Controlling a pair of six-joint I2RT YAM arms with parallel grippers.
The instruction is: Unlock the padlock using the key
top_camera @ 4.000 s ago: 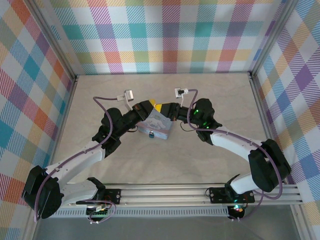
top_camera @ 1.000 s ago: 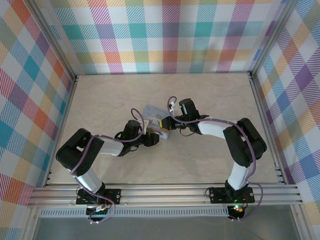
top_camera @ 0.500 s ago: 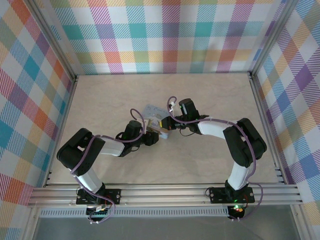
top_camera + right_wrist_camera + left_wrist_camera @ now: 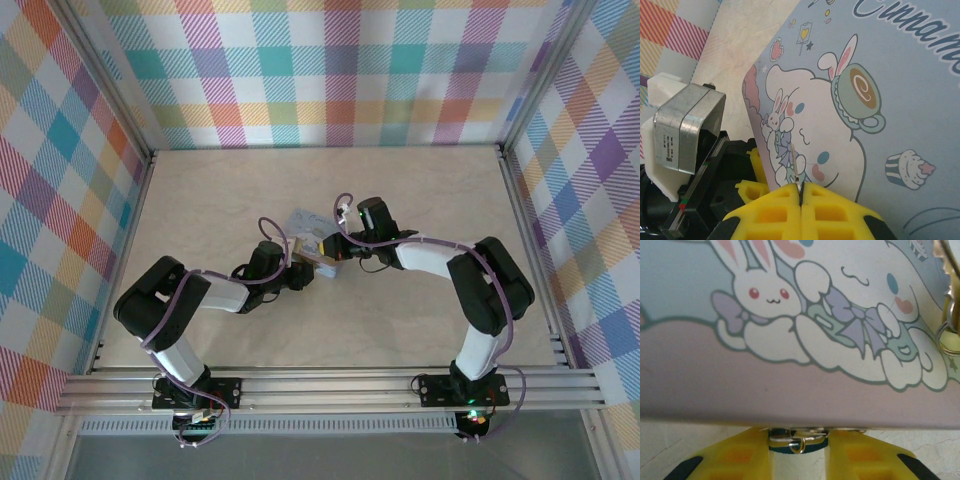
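You are working over a pale stone-patterned table (image 4: 200, 200) boxed in by plaid walls (image 4: 340, 70), both arms meeting near its middle. On your left side, the left gripper (image 4: 799, 450) has its yellow fingers (image 4: 747, 457) on either side of the padlock (image 4: 790, 444) and is still closing, not yet clamped on the lock. The lock hangs at the near edge of the tin (image 4: 805, 340), just under the cartoon lid. On your right, the right gripper (image 4: 801, 192) is pressed shut on the key (image 4: 796, 167), whose thin blade sticks out over the lid's cartoon dog, apart from the lock
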